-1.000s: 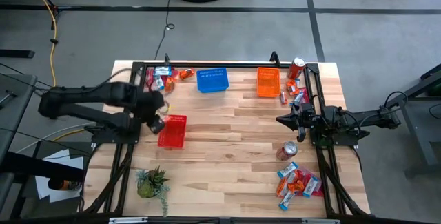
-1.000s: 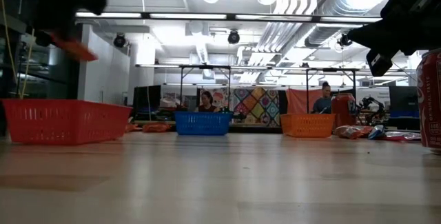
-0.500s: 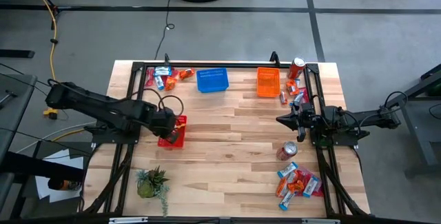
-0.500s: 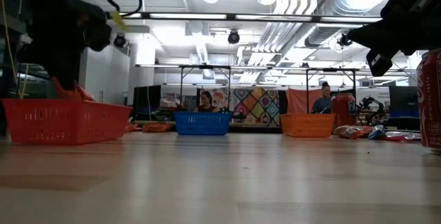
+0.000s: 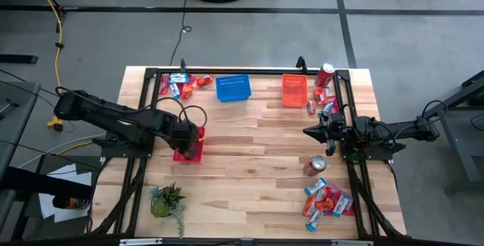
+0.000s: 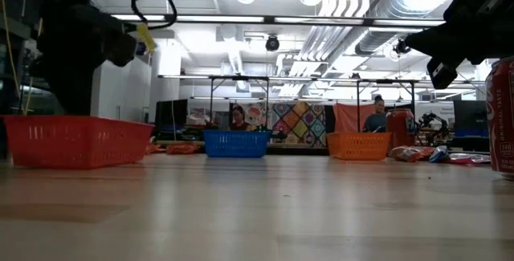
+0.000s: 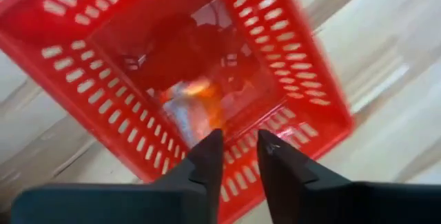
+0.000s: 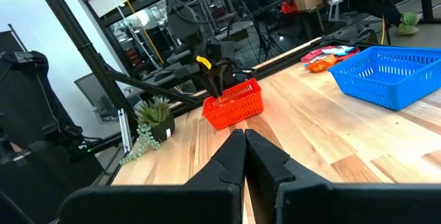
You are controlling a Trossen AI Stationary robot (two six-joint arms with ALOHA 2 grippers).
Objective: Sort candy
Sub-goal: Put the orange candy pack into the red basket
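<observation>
Right now the left gripper (image 7: 236,143) hangs over the red basket (image 5: 189,154) at the table's nine o'clock, fingers slightly parted, a blurred orange-and-silver candy (image 7: 195,100) inside the basket beyond them (seemingly free of the fingers). If the wrapper clings to a finger, it could ride out again as the arm lifts. Farther off, the blue basket (image 5: 233,88) and orange basket (image 5: 294,90) stand toward twelve, contents unclear. The right gripper (image 5: 311,132) waits closed at three o'clock.
</observation>
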